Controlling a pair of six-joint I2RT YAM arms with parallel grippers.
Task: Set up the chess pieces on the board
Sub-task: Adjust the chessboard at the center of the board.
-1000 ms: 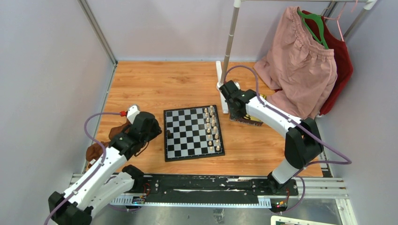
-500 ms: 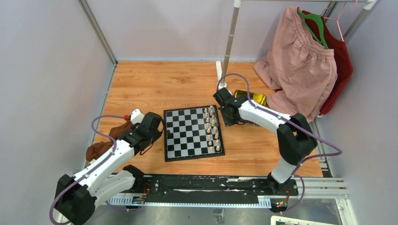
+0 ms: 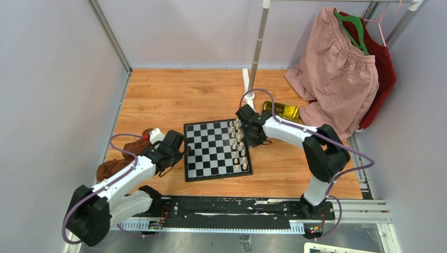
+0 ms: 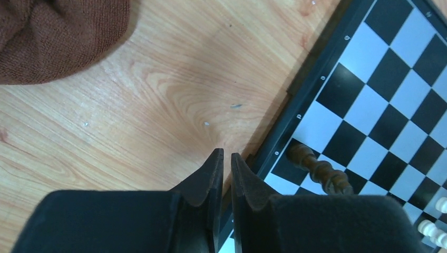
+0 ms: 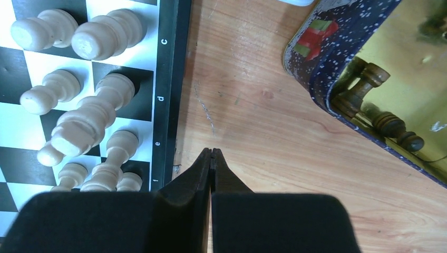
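Hovering shut and empty, left fingers (image 4: 215, 164) flank the board (image 4: 369, 47) beside one standing dark chess piece (image 4: 319, 168); right fingers (image 5: 203, 167), equally shut and empty, sit between board and tin (image 5: 337, 68), presumably to fetch more.

Top view looks down from 6 o'clock, far off; wrist views hang close over the board (image 3: 216, 149), at its 9 and 3 o'clock edges.

Black-and-white checkered board (image 3: 205, 153), cream chess pieces (image 3: 238, 142), gold tray (image 3: 282, 110), brown cloth (image 3: 108, 169)

Right end effector (image 5: 211, 151) pinched together over the table (image 5: 253, 121); cream pieces (image 5: 84, 126) crowd the board (image 5: 169, 79); dark pieces (image 5: 392, 124) in a tray (image 5: 327, 58).
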